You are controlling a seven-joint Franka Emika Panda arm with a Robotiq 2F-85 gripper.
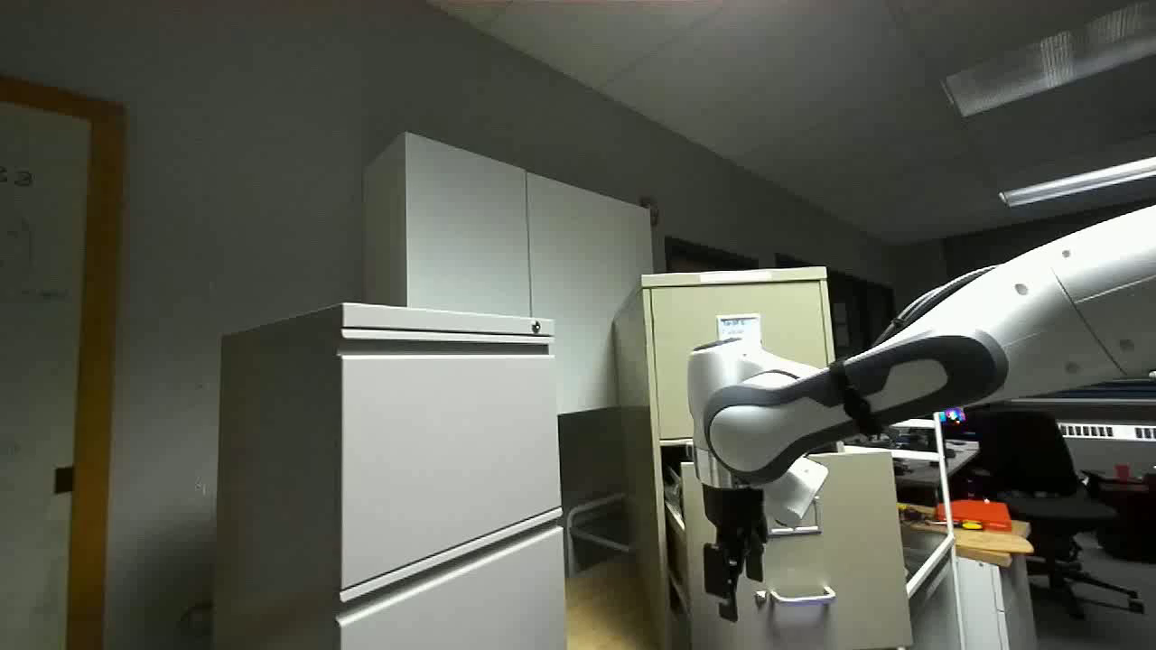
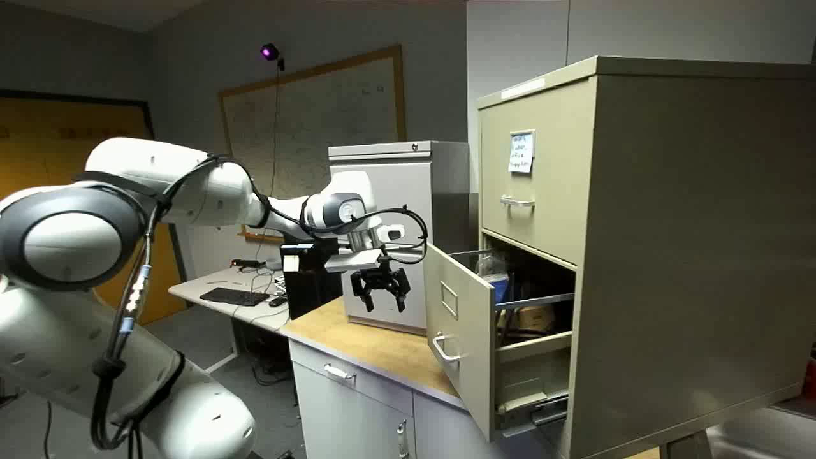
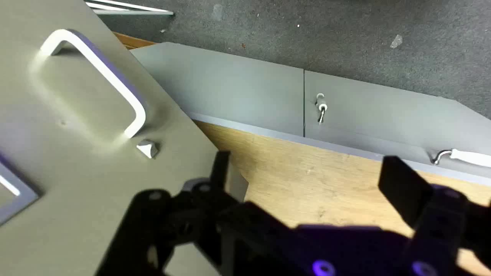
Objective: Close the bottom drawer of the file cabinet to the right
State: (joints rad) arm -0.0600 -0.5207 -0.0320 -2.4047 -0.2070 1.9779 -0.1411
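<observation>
**Bottom drawer (image 2: 475, 331) being shown pulled out, gripper (image 2: 386, 303) being held apart from it**

The arm (image 2: 213, 194) is being cut off at the edge in both exterior views. At its end the fingers (image 3: 221, 168) are being held wide apart, with bare air being framed between them. In an exterior view a gap is being shown between the gripper and the drawer's front (image 2: 468, 376); in the wrist view that front is being overlapped by a finger, and depth cannot be judged there.

The handle (image 3: 102, 71) and a small knob (image 3: 147, 148) are being shown closest in the wrist view, where a card holder (image 3: 27, 197) is being cut off. In an exterior view the contents (image 2: 534, 317) are being revealed from the side, most being lost in shadow.

Above, in the beige cabinet (image 2: 688, 255), the upper drawer (image 2: 551, 166) is being seen flush. Its label (image 2: 521, 153) is being shown too small to be read; the upper handle (image 2: 517, 203) is being hidden by the arm (image 1: 768, 415) in an exterior view.

In an exterior view the grey cabinet (image 1: 447, 469) is being cut off below; its base is being seen on a wooden counter (image 2: 382, 347) in an exterior view.

Farther off, a keyboard (image 2: 234, 296) is being borne by a desk (image 2: 194, 285), and a dark chair (image 1: 1030, 460) is being dimly shown.
</observation>
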